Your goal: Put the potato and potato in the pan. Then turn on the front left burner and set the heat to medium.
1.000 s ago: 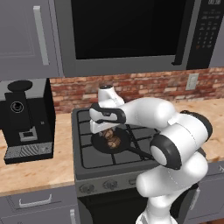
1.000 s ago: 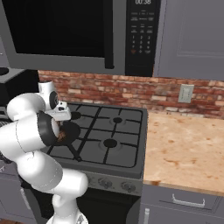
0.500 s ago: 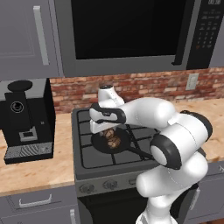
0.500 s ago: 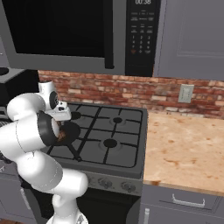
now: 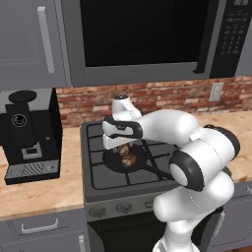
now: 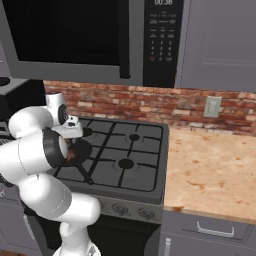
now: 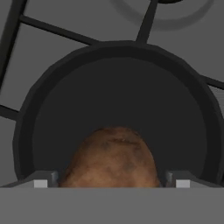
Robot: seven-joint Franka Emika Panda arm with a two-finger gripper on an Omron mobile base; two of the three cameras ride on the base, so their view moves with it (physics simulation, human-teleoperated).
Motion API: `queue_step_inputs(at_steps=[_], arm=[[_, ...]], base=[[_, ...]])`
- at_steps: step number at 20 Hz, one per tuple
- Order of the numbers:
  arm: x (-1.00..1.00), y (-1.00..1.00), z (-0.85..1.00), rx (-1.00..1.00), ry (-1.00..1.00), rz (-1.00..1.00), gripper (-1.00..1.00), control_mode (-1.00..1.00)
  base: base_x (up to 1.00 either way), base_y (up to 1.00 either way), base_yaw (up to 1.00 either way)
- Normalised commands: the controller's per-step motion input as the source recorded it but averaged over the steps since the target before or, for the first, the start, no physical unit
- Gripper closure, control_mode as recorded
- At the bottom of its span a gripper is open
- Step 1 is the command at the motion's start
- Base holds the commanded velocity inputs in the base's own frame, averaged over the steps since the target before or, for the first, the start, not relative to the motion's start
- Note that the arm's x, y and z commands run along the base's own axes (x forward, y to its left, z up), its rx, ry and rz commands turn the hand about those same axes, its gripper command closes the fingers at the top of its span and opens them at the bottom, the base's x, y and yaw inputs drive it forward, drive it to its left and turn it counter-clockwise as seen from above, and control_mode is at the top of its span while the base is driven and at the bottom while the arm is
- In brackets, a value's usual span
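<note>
A brown potato (image 7: 111,158) lies in the black frying pan (image 7: 118,74), low between the two dark finger tips in the hand view, with a clear gap between each tip and its skin, so the claw (image 7: 111,179) stands apart and clamps nothing. In the left base view brown potato shows in the pan (image 5: 114,163) directly under the claw (image 5: 121,145); whether one lump or two lie there cannot be told at that size. The pan sits on the front left burner of the gas stove (image 5: 98,179), its long straight handle (image 5: 158,172) running toward the stove's front right. In the right base view the pan (image 6: 82,148) is half hidden behind the arm's white elbow, with its handle (image 6: 86,174) slanting toward the stove's front edge. The stove's knobs (image 6: 119,209) line its front panel, below the grates. A black coffee machine (image 5: 27,130) stands on the bench (image 5: 37,192) to the left of the stove, near the back wall. To the right of the stove the bench (image 6: 210,175) runs on to the brick backsplash (image 6: 165,107), where a wall outlet (image 6: 213,106) is set. A microwave (image 5: 142,34) hangs above the stove.
</note>
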Motion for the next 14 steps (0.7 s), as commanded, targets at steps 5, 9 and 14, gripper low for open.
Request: queue_step_inputs(at_steps=[5, 9, 14], arm=[[0.00, -0.14, 0.01, 0.00, 0.00, -0.04, -1.00, -1.00], [-0.09, -0.09, 0.18, 0.00, 0.00, -0.04, -1.00, -1.00], [-0.13, 0.00, 0.27, 0.01, -0.02, -0.03, -1.00, -1.00]], base=[[0.00, 0.00, 0.00], [0.00, 0.00, 0.00], [0.00, 0.00, 0.00]])
